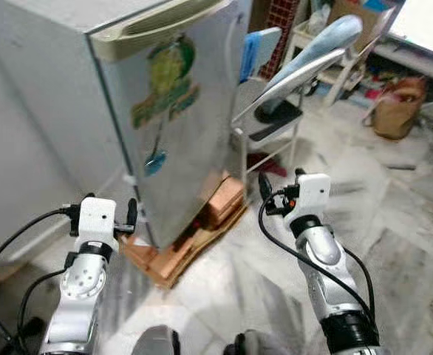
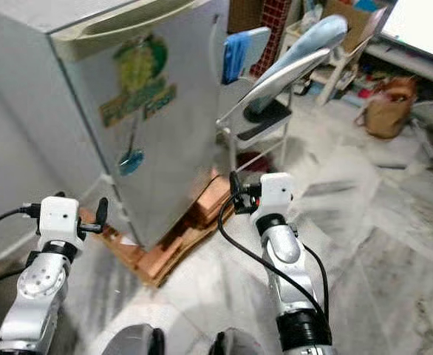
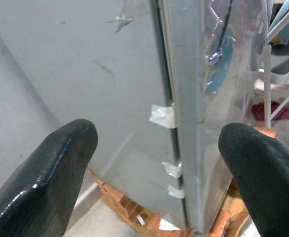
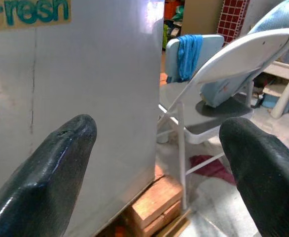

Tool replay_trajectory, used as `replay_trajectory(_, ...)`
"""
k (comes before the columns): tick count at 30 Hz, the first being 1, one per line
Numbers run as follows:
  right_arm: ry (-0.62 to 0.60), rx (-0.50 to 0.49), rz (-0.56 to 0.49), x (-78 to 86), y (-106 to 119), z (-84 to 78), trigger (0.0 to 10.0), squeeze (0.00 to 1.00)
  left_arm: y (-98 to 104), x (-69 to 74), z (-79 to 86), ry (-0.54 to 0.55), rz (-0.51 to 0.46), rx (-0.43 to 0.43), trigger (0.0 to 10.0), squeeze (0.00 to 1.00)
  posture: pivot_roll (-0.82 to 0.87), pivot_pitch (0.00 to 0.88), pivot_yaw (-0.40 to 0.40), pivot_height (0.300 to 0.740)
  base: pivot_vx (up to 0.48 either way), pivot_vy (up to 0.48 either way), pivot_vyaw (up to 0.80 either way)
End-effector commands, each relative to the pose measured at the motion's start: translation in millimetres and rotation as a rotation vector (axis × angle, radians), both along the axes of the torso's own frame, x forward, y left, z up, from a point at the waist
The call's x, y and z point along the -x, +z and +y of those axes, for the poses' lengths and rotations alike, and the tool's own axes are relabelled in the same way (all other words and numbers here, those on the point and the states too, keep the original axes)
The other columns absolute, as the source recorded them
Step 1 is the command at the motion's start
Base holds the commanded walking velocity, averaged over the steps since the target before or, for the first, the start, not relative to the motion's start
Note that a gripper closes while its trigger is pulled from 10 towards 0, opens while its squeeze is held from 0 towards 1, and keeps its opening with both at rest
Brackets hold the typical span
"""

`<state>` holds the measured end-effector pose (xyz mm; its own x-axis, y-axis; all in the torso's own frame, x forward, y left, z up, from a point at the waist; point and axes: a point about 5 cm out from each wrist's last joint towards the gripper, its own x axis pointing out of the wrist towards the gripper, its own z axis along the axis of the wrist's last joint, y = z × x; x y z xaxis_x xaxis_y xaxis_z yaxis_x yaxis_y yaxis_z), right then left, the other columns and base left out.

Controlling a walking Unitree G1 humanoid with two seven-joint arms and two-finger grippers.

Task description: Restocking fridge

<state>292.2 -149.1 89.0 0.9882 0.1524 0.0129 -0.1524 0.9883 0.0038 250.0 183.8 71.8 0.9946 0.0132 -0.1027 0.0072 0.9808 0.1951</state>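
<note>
Left eye view: fridge [image 1: 179, 111] shut, ahead of both spread, empty end effectors, left [image 1: 104, 216], right [image 1: 278, 194]. Door likely stiff, smooth; grip top handle [image 1: 168, 22].

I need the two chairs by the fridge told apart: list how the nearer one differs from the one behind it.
The nearer chair is a folding one that stands open with its seat level; the farther chair stands upright behind it. The nearer chair carries a pale blue cushion against its back; the farther chair has a blue cloth draped over its backrest. Both are white-framed and stand beside the fridge.
</note>
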Motion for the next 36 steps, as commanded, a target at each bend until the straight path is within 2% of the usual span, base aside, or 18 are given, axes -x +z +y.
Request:
replay_trajectory(1, -0.017, 0.003, 0.009, 1.4, -3, -5.9, 10.0, 0.00, -1, 3.9, -2.1, -0.016, 0.009, -0.009, 10.0, 0.00, 0.10, 0.084, -0.054, 0.740, 0.000, 0.458, 0.00)
replay_trajectory(7, -0.004, 0.009, 0.027, 5.0, -7, -3.4, 10.0, 0.00, 2, 14.4, 1.2, -0.009, -0.005, -0.025, 10.0, 0.00, 0.13, 0.101, -0.077, 0.740, 0.000, 0.282, 0.00)
replay_trajectory(11, 0.005, 0.018, 0.030, 2.8, -6, -1.8, 10.0, 0.00, 3, 15.1, 3.6, 0.000, -0.010, -0.035, 10.0, 0.00, 0.13, 0.114, -0.083, 0.740, 0.000, 0.000, 0.00)
replay_trajectory(17, -0.009, 0.036, 0.000, -5.2, 2, -4.3, 10.0, 0.00, 4, 13.5, 5.1, -0.051, 0.002, -0.017, 10.0, 0.00, 0.12, 0.118, -0.058, 0.740, 0.000, 0.000, -0.78)
replay_trajectory(25, -0.023, 0.040, -0.004, -2.4, 3, -9.6, 10.0, 0.00, 11, 2.5, 6.0, -0.052, -0.019, -0.028, 10.0, 0.00, 0.11, 0.124, -0.061, 0.740, 0.000, 0.000, -0.61)
replay_trajectory(31, -0.026, 0.052, 0.017, 3.4, -4, -13.1, 10.0, 0.00, 8, 6.8, 4.4, -0.051, -0.018, -0.010, 10.0, 0.00, 0.10, 0.113, -0.082, 0.740, 0.041, 0.042, -0.40)
replay_trajectory(36, -0.015, 0.056, 0.023, 9.5, -5, -9.9, 10.0, 0.00, 2, 10.3, -2.3, -0.053, -0.006, 0.016, 10.0, 0.00, 0.08, 0.102, -0.104, 0.740, 0.000, 0.101, -0.80)
